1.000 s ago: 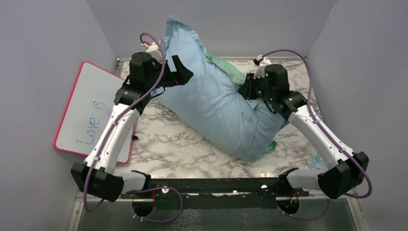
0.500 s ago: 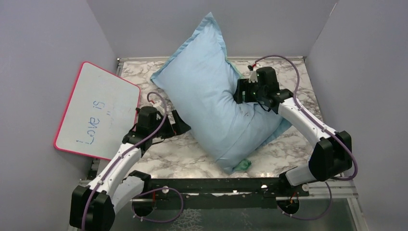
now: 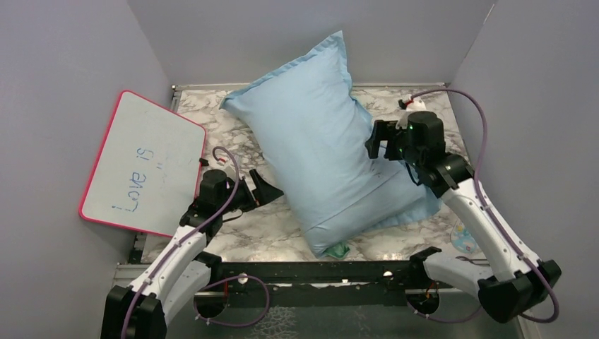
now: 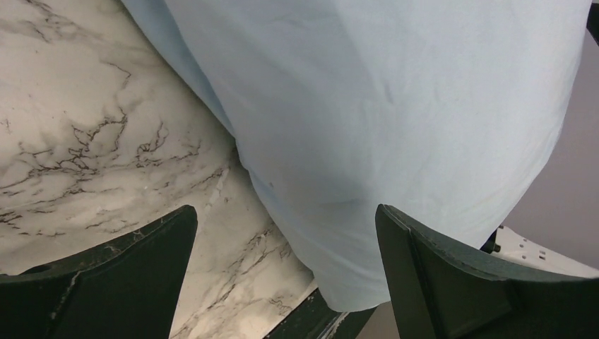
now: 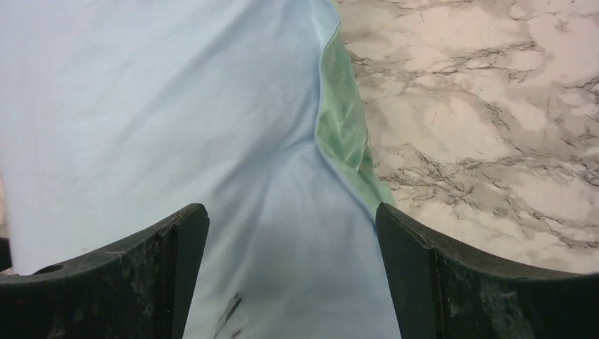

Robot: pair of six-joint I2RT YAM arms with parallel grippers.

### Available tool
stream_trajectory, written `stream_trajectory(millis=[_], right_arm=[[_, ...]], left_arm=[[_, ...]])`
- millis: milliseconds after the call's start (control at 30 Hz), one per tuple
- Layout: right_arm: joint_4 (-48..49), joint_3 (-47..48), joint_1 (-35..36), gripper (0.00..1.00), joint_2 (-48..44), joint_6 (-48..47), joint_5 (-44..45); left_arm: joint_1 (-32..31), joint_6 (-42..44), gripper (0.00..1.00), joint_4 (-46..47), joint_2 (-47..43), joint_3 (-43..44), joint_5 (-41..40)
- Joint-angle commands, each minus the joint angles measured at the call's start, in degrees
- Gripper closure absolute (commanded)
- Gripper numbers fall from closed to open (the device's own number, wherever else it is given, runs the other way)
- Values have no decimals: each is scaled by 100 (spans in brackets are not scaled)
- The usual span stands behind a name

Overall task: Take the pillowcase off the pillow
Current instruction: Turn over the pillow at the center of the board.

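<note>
Across the middle of the marble bench (image 3: 244, 229), the pillowcase (image 3: 321, 141) is lying on a diagonal with its light blue face turned up. One flanged corner is rising against the back wall and the other end is reaching toward the near edge. It is bulging all along its length, so the pillow is sitting inside it, wholly covered; none of the pillow's own fabric is showing. A small fold of teal-green is peeking out from under the near end. In the right wrist view a green strip is running along the blue edge where the cloth is meeting the marble.

The left claw (image 3: 256, 189) is hovering low just beside the pillowcase's left flank, near its lower half. Its jaws are standing wide apart and gripping nothing. In the left wrist view the two dark fingers (image 4: 106, 275) are framing the blue bulge, which is lying ahead of them.

The right claw (image 3: 376, 141) is standing at the pillowcase's right side, about halfway along, where the fabric is creasing inward. Its jaws are standing wide too. The right wrist view is showing blue cloth beneath and between the fingers (image 5: 480, 282), with neither one pinching it.

At the left, off the bench's edge, a pink-framed whiteboard (image 3: 145, 162) is leaning tilted by the side wall, with handwriting showing on its face.
</note>
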Motion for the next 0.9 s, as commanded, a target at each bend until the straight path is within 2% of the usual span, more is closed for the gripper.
stream_trajectory(millis=[0,133,267,333,433,533,633,700,767,867], right_arm=[[-135,-575,46,7,-620,154,-228],[127,-1623,44,7,-762,833,-1381],[560,-2539,44,10,-264,1397,-2529],[929,-2885,44,18,84,1699,-3091],[1692,-3409,66,38,116,2085,-3893],[1944,-3720,94,49,-264,2303,-4006],[1615,-3720,97,59,-795,2220,-3974],[1543,-3713,96,62,-1151,2187,-4264],[1479,-3709,102,64,-1456,2221,-4541],[1461,-3662,97,72,-1910,2195,-5182]], left_arm=[[-74,-319,1,809,65,-186,387],[-290,-394,1,1188,335,-209,373],[-790,-546,1,1783,812,-209,159],[-1092,-485,1,1841,1141,-71,-15],[-1442,-382,4,1871,1632,171,-106],[-1648,-335,23,1846,1724,221,-374],[-1752,-351,63,1625,1509,220,-777],[-1770,-325,83,1381,1250,288,-1023],[-1770,-198,99,1025,947,461,-1249],[-1770,254,100,136,645,998,-1732]])
